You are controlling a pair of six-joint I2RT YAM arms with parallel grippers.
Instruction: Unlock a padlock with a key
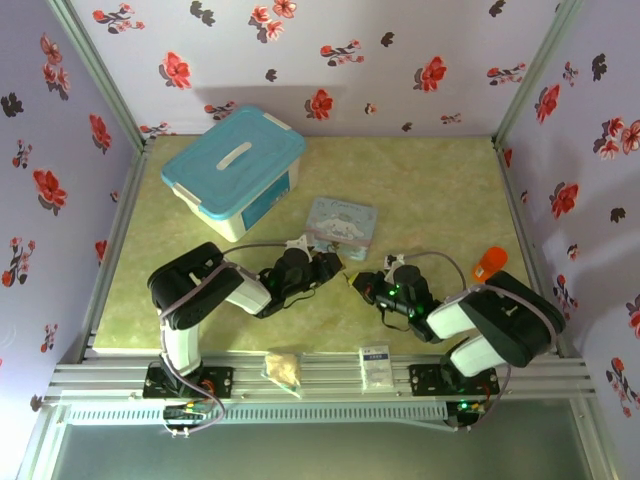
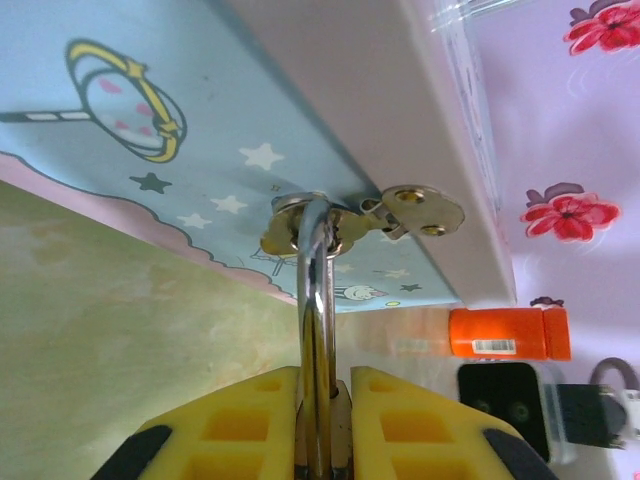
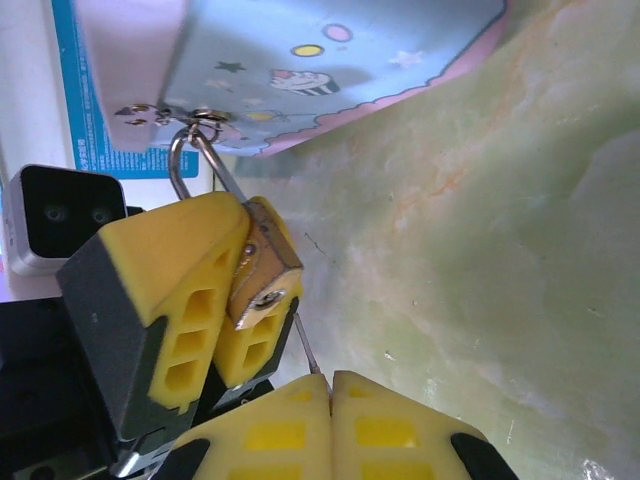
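The brass padlock (image 3: 262, 262) hangs by its silvery shackle (image 2: 318, 290) from the hasp of the pale blue cartoon tin (image 1: 340, 224). My left gripper (image 2: 325, 375) is shut on the padlock body, its yellow fingers (image 3: 175, 285) on either side, with the keyhole face turned toward the right arm. My right gripper (image 3: 332, 378) is shut on the thin metal key (image 3: 306, 346). Only the key's blade sticks out; its tip sits just below the padlock's bottom edge, beside the keyhole and outside it. In the top view both grippers (image 1: 335, 266) (image 1: 362, 287) meet in front of the tin.
A blue-lidded storage bin (image 1: 235, 170) stands at the back left. An orange cylinder (image 1: 488, 263) lies to the right, near the right arm. Two small packets (image 1: 283, 367) (image 1: 375, 362) rest on the front rail. Floral walls close in three sides.
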